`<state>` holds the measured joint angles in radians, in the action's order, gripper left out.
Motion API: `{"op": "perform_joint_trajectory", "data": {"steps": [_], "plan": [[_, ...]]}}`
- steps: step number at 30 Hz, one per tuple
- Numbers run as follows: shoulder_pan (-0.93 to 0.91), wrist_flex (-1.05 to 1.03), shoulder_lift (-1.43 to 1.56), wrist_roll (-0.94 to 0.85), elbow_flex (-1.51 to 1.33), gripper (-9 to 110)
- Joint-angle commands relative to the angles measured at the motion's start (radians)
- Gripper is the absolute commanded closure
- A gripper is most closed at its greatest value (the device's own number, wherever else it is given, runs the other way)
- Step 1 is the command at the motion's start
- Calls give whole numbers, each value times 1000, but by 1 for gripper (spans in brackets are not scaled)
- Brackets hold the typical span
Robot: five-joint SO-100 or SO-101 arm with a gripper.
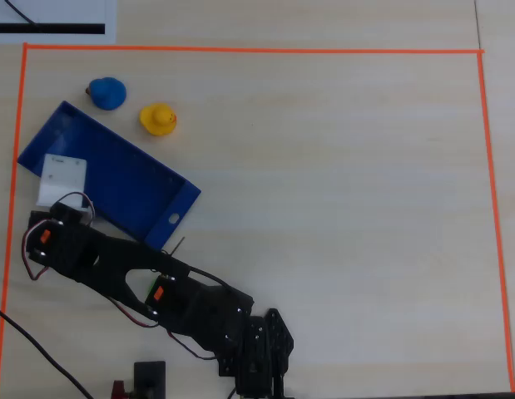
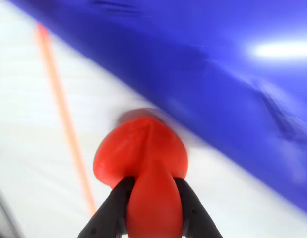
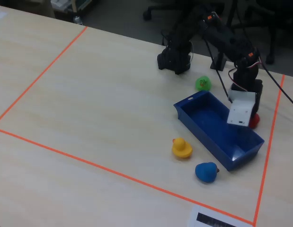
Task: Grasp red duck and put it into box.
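My gripper (image 2: 152, 187) is shut on the red duck (image 2: 141, 156); its black fingers (image 2: 112, 210) press on both sides of the narrow end. In the wrist view the duck sits just outside the blue box's long wall (image 2: 217, 74), over pale table. In the fixed view the red duck (image 3: 253, 121) peeks out behind the box (image 3: 217, 130), partly covered by the white wrist camera block (image 3: 242, 112). Whether it touches the table I cannot tell. In the overhead view the box (image 1: 116, 179) lies at the left, and the duck is hidden under the black gripper.
A yellow duck (image 1: 158, 119) and a blue duck (image 1: 107, 92) lie beyond the box. A green duck (image 3: 202, 83) sits by the box's end near the arm's base. Orange tape (image 2: 64, 119) runs close beside the held duck. The arm (image 1: 124, 270) crosses the lower left.
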<state>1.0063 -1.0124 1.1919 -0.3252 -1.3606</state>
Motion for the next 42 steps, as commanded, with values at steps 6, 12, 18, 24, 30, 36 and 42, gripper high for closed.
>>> {"op": "perform_joint_trajectory", "data": {"steps": [6, 12, 18, 24, 30, 36, 42], "plan": [[-192, -465, 301, -32, 571, 101], [-357, -397, 296, -106, 413, 101], [-390, -172, 319, -112, 43, 101], [-353, -124, 365, -97, -120, 101], [-360, -213, 396, -126, -86, 55], [-405, -517, 491, -158, 377, 75], [-410, -485, 868, -270, 37, 101]]}}
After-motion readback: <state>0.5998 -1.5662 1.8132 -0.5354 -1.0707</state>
